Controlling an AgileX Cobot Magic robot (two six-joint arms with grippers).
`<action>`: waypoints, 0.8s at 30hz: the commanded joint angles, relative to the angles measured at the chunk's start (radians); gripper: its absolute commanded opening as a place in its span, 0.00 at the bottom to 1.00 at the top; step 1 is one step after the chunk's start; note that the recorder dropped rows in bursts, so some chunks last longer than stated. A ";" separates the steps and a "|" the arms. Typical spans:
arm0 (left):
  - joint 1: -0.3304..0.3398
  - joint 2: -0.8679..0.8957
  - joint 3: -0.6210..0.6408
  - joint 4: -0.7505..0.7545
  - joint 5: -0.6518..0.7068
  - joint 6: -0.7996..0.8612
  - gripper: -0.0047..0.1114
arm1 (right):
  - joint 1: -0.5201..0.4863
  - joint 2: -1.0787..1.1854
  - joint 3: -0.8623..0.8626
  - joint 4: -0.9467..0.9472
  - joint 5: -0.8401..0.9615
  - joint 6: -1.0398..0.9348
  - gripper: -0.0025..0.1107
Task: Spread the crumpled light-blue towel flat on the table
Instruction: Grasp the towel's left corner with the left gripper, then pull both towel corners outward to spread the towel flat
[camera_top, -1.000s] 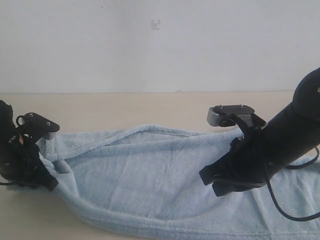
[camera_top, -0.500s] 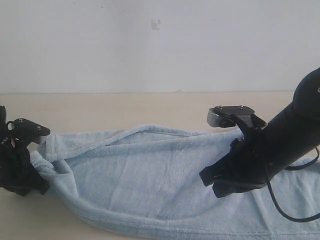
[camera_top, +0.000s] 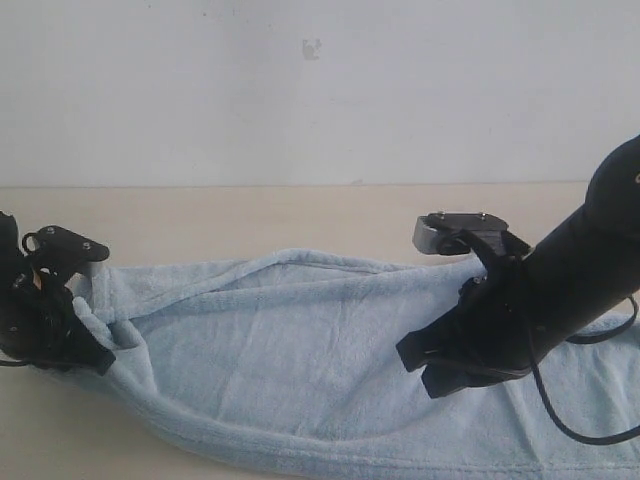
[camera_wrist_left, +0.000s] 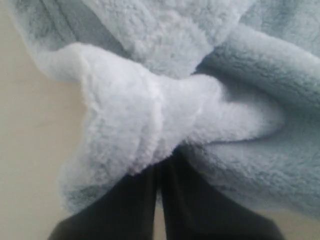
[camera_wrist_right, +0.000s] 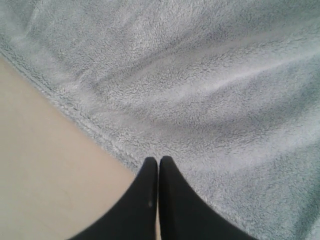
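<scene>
Where the left gripper (camera_wrist_left: 159, 172) ends, its two dark fingers are pressed together with a thick wad of the towel (camera_top: 300, 350) bunched right over their tips, so I'd say it has one end of the cloth clamped, with bare table (camera_top: 250, 215) just to one side of the wad. From those jaws the towel runs away as one long band, its long axis lying along the line that joins the two grippers and going on past the right arm. Partway along that band sits the right gripper (camera_wrist_right: 159, 162), fingers closed tip to tip, hovering clear above the cloth, with bare table on one side of the tips and fluffy pile on the other. No hem is caught between them. Beyond both sets of jaws the far long edge curls over on itself in a soft roll, and past that roll the table lies open and well apart from either arm. To my eye the length is already drawn out and the width is what remains, so the coming move turns on pulling across the line between the jaws, not along it. The left arm owns the end, while the right is nearer the doubled middle.
</scene>
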 joint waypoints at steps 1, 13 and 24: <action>0.002 0.007 0.005 0.001 0.072 -0.008 0.07 | 0.001 -0.013 0.004 0.007 0.000 0.000 0.02; 0.000 -0.005 0.070 -0.061 0.397 -0.073 0.07 | -0.003 -0.013 0.004 -0.105 -0.176 0.044 0.02; 0.000 -0.144 0.185 -0.075 0.457 -0.101 0.07 | -0.296 -0.013 0.004 -0.221 -0.159 0.202 0.02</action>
